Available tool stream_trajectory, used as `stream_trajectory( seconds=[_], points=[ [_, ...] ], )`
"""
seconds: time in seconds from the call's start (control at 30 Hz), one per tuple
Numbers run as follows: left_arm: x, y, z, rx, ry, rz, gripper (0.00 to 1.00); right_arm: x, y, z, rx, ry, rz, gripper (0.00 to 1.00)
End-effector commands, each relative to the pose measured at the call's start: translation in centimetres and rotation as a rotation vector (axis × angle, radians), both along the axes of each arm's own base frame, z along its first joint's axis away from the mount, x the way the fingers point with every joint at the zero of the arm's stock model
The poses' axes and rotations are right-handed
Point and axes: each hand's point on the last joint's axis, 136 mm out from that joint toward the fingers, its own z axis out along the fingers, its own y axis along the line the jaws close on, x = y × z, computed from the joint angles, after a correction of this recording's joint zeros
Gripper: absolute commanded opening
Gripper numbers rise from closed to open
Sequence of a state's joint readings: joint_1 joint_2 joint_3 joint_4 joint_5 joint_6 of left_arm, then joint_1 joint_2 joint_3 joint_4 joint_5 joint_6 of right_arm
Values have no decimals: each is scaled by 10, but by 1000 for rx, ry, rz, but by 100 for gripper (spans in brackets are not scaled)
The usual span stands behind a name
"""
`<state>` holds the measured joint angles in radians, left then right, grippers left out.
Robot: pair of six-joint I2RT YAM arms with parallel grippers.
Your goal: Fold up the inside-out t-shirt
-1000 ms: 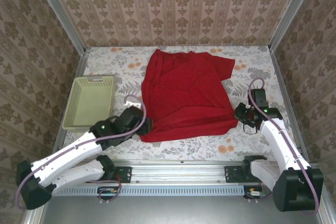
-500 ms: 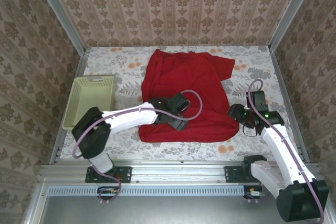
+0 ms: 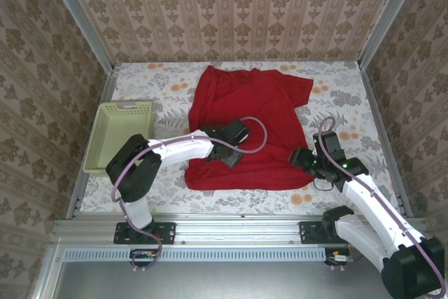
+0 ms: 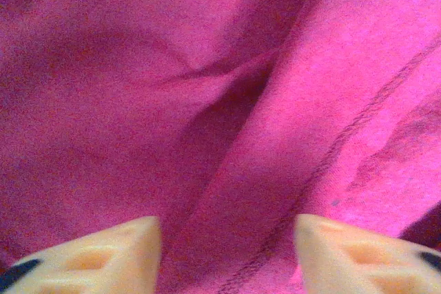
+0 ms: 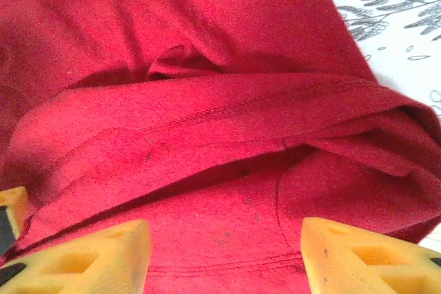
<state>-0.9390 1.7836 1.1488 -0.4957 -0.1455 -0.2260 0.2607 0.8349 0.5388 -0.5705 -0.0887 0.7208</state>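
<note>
The left gripper [image 4: 227, 266] is spread wide, pressed down close on the red t-shirt [image 3: 259, 106]; its camera shows a stitched seam [image 4: 358, 122]. The right gripper [image 5: 224, 259], also spread wide, faces the folded hem [image 5: 207, 118]. From above, the t-shirt lies mid-table [image 3: 336, 96], with a basket [image 3: 119, 134] by the left edge.

The pale green basket [image 3: 119, 136] blocks the frame's left and the red t-shirt [image 3: 266, 103] covers the centre, while the desk [image 3: 343, 96] lies bare at right.

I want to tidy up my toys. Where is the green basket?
In the top view, the pale green basket sits on the left side of the table, left of the red t-shirt and apart from it.
</note>
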Motion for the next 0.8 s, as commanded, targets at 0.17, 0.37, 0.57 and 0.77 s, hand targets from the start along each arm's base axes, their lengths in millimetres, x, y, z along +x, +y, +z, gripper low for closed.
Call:
stream_trajectory(
  seconds=[0.17, 0.37, 0.57, 0.77],
  points=[
    [-5, -9, -12, -39, 51, -6, 38, 5, 7, 0, 40, -44, -28, 62],
    [0, -7, -6, -51, 18, 18, 19, 4, 11, -3, 34, -51, -11, 64],
    [1, -11, 11, -106, 0, 34, 0, 6, 21, -4, 44, -82, 17, 64],
    [-7, -20, 86, -299, 25, 105, 0, 11, 64, 14, 86, -240, 203, 63]
  ],
)
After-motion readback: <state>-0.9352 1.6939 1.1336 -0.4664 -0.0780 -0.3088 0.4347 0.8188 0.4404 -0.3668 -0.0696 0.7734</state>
